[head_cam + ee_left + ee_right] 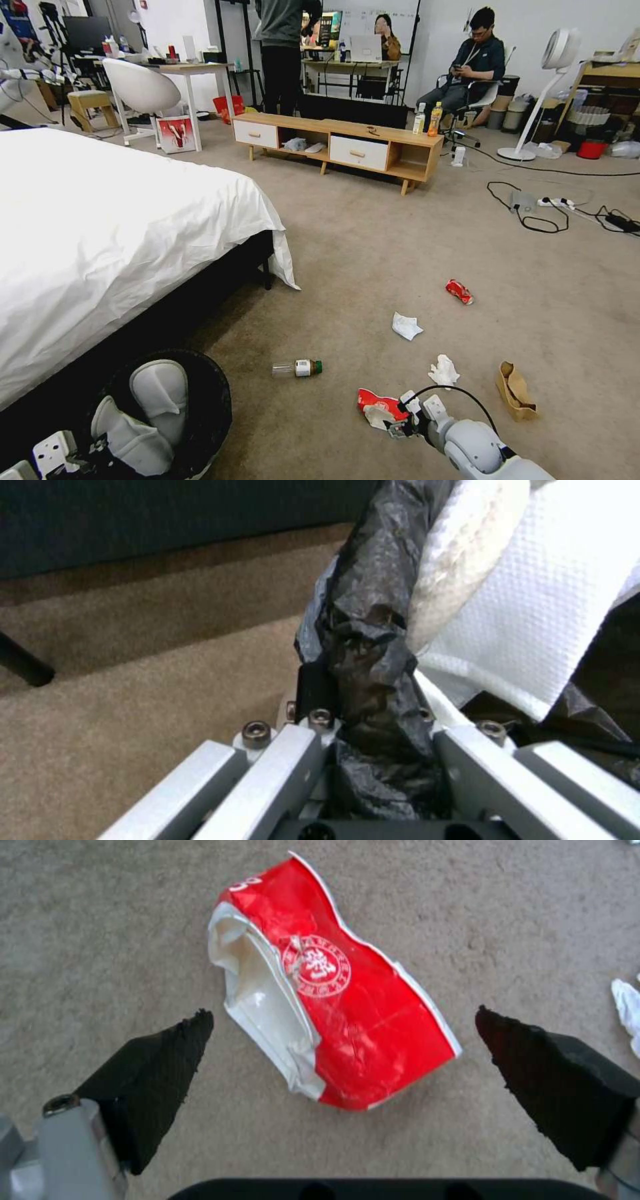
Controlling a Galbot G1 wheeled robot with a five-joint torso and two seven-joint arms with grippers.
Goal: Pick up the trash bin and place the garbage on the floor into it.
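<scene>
While left claw (373, 730) grips bin rim (373, 580), right claw (343, 1060) hangs open over flattened cup (333, 995), lying lengthwise betw. pads.

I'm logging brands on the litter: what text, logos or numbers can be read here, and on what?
Paper cup: white round emblem with characters inside, too blurred to read; a partial white mark at its top edge, possibly a digit, unclear.
Small bottle: label too small to read.
Crushed can: no readable print.
Red-and-white box by the bed: graphic, no legible words.

Even, soft indoor light, deep shadow under the bed (100, 267), wide-angle bending at head view edges, left wrist view blurred up close.
</scene>
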